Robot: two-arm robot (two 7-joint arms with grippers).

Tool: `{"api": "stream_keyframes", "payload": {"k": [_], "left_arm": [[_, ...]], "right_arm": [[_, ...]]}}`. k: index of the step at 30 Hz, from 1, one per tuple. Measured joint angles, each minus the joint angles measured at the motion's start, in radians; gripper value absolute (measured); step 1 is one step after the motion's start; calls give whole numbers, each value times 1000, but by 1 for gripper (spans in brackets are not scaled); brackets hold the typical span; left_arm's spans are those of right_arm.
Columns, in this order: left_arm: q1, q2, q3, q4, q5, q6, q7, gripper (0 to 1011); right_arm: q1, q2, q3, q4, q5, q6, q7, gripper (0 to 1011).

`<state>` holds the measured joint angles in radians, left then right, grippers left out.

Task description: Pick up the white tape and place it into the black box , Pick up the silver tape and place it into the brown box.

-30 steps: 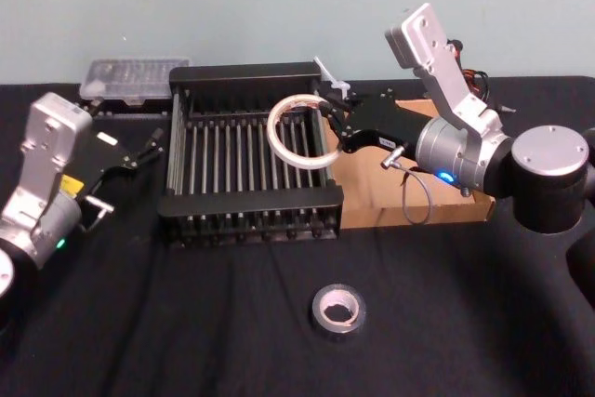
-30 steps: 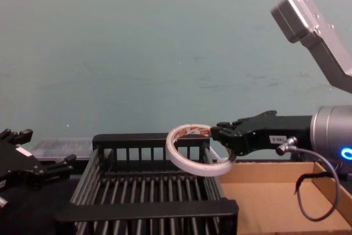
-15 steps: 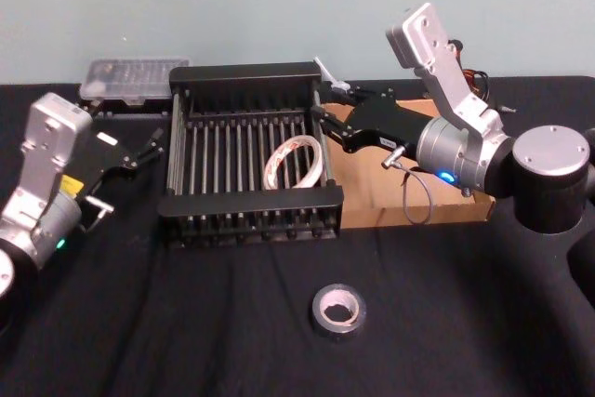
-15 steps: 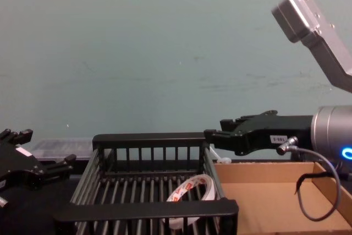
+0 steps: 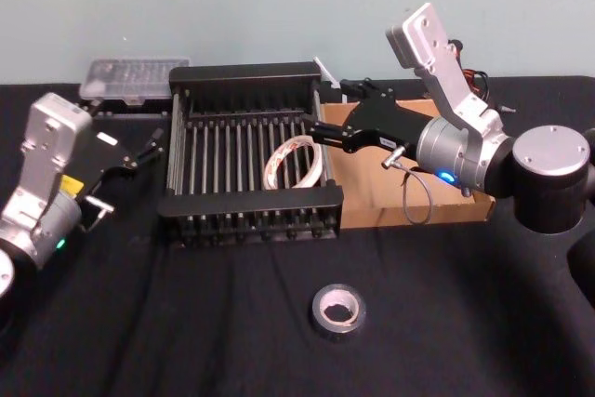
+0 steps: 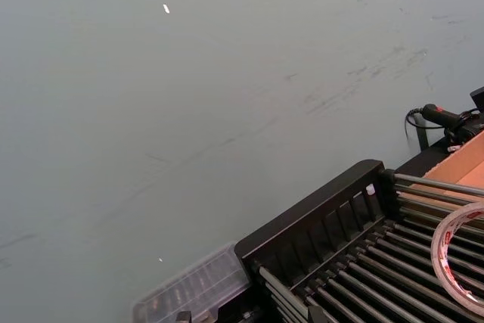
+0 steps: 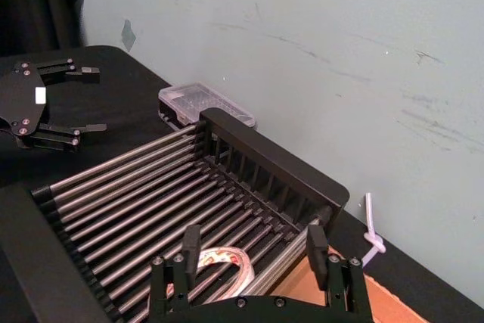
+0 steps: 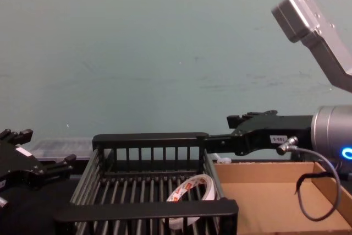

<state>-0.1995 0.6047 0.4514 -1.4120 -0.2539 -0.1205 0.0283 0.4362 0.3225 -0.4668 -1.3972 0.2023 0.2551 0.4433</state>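
Note:
The white tape (image 5: 295, 163) lies tilted inside the black box (image 5: 249, 73), near its right wall; it also appears as the white tape (image 8: 191, 195) and the white tape (image 7: 220, 265). Just above the box's right edge hovers my right gripper (image 5: 327, 111), open and empty, its fingers (image 7: 191, 250) spread wide over the tape. The silver tape (image 5: 337, 310) rests flat on the black table in front. The brown box (image 5: 444, 205) sits right of the black one, under my right arm. My left gripper (image 5: 141, 150) is parked open, left of the black box.
A clear plastic case (image 5: 126, 79) stands behind the black box's left corner. A white zip tie (image 7: 370, 236) lies at the brown box's far corner. A cable loop (image 5: 420, 200) hangs from my right wrist over the brown box.
My right gripper has opened and let go of the white tape, which dropped from above into the black box. The left arm has not moved.

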Motion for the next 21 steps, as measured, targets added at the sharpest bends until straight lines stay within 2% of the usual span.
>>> {"api": "stream_keyframes", "payload": {"k": [4,7,21], "left_arm": [[0,0,0,0,0,0,0,1001],[0,0,0,0,0,0,0,1001],[0,0,0,0,0,0,0,1001]], "right_arm": [[0,0,0,0,0,0,0,965],[0,0,0,0,0,0,0,1002],[-36,37,20,-64,31,9,-2,1000]]}}
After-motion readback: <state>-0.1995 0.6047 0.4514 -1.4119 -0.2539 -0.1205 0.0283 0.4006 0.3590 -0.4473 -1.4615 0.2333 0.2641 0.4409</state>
